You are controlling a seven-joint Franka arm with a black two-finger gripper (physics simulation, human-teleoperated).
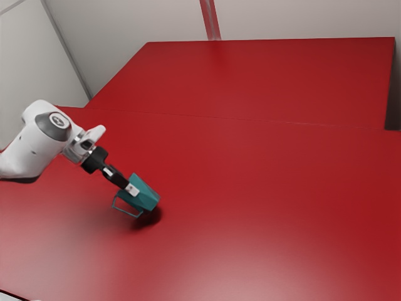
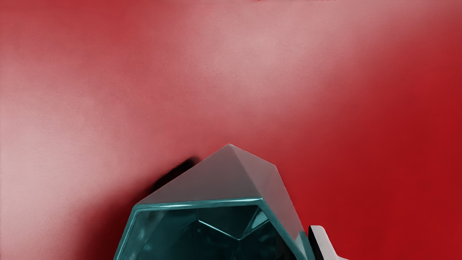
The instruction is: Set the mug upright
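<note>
Left of centre, my gripper (image 1: 132,189), nearly closed, pinched the tilted mug (image 1: 146,196) by 1 wall; releasing early risked toppling it.

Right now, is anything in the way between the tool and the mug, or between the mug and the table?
Nothing visible is. The tool is right at the teal mug, which is tilted, with nothing seen between it and the red table.

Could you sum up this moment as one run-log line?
gripper: at teal mug | mug: tilted, not yet upright | shadow: on red table
</note>
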